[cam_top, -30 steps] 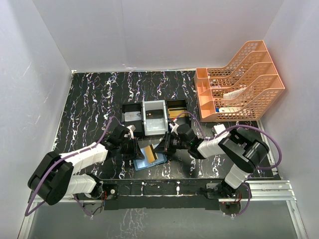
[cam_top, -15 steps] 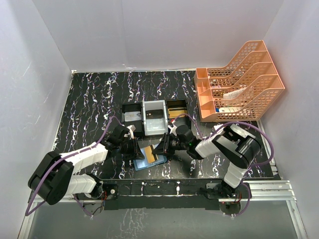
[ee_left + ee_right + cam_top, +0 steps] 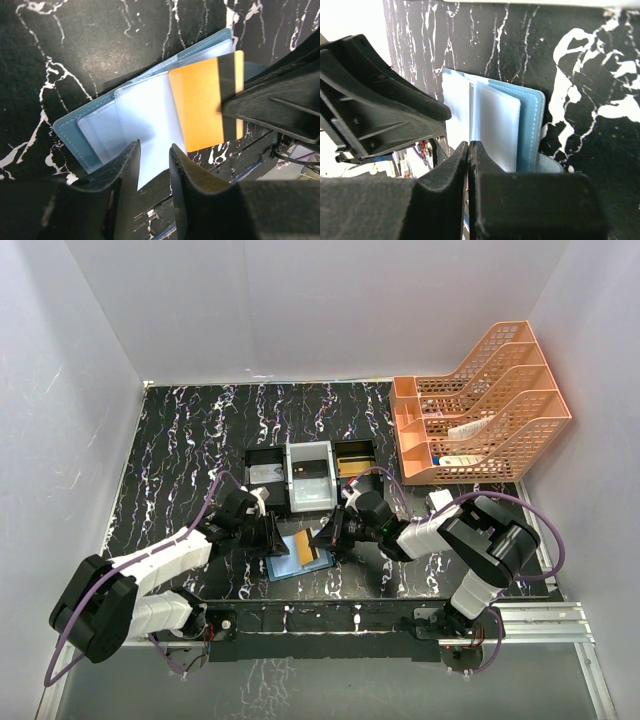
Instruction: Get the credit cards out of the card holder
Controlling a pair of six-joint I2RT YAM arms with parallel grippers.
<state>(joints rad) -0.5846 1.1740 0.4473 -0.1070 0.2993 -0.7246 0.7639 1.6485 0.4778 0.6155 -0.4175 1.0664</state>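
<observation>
The blue card holder (image 3: 70, 132) lies open on the black marbled table, its pale inner pockets (image 3: 145, 120) facing up. A gold-tan credit card (image 3: 200, 107) with a dark stripe lies over its right half. My right gripper (image 3: 469, 144) is shut on the striped edge of that card, and its fingers (image 3: 272, 107) show at the right of the left wrist view. My left gripper (image 3: 155, 146) hovers over the near edge of a pocket, jaws slightly apart with nothing pinched. From above, the left gripper (image 3: 274, 539) and the right gripper (image 3: 323, 538) flank the holder (image 3: 283, 568) and card (image 3: 308, 550).
A black-and-white three-compartment tray (image 3: 310, 475) with cards in it sits just behind the holder. A peach mesh file rack (image 3: 480, 405) stands at the back right. White walls enclose the table, and a metal rail (image 3: 540, 618) runs along its near edge.
My left jaws have parted a little. My right jaws have closed onto the card's edge, and the right elbow rose and came back down. The holder stays in about the same spot.
</observation>
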